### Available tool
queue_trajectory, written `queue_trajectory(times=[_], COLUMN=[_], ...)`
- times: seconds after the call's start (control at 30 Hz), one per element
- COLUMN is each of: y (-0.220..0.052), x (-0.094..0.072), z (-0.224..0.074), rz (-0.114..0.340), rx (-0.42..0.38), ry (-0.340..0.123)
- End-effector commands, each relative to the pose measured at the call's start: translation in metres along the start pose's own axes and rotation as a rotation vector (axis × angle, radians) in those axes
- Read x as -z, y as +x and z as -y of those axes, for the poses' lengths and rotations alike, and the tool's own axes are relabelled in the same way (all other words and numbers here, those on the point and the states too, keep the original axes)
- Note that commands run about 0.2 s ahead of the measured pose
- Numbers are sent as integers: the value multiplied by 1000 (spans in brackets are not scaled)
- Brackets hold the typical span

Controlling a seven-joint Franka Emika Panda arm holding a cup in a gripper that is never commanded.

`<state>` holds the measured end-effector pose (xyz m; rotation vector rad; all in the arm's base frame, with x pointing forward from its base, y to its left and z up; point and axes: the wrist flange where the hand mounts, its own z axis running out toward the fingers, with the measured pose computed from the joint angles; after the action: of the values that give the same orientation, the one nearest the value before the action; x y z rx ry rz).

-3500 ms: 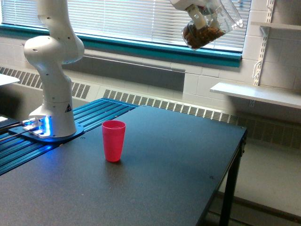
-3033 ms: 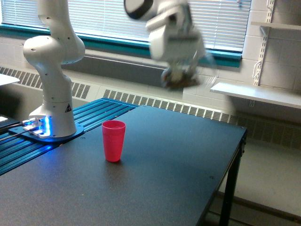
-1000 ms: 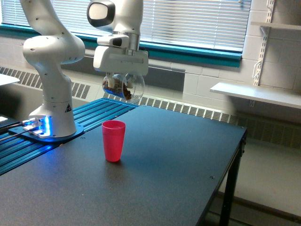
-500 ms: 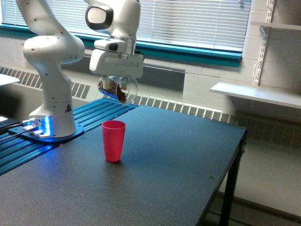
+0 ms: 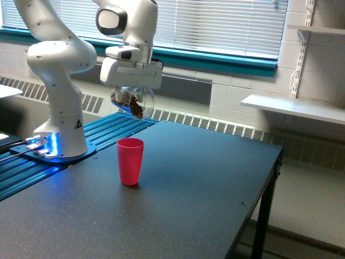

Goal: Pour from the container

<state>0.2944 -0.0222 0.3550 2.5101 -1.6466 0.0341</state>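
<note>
In the exterior view the clear round container (image 5: 133, 101) hangs in the air with brown pieces inside it. My gripper (image 5: 131, 93) is shut on it from above. The container sits well above the red cup (image 5: 130, 161), almost straight over it. The red cup stands upright and open-topped on the dark table (image 5: 188, 199). My fingers are mostly hidden behind the white gripper housing.
The arm's white base (image 5: 60, 129) stands on a blue ribbed platform (image 5: 81, 156) at the exterior view's left. A window with blinds and a teal sill runs behind. A white shelf (image 5: 294, 108) juts from the wall at the exterior view's right. The table's edge drops off on that side.
The gripper carried the container down from high at the exterior view's upper right and leftward to a spot above the red cup. In the last half second it shifted slightly further left.
</note>
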Motion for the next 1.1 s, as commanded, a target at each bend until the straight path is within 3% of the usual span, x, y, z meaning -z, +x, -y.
queue_trajectory(times=[0.03,1.1], y=[-13,-25], x=[-8,-20], z=[-7,-18], rz=[19,74], rx=[-24,-79], ry=[-26,-68])
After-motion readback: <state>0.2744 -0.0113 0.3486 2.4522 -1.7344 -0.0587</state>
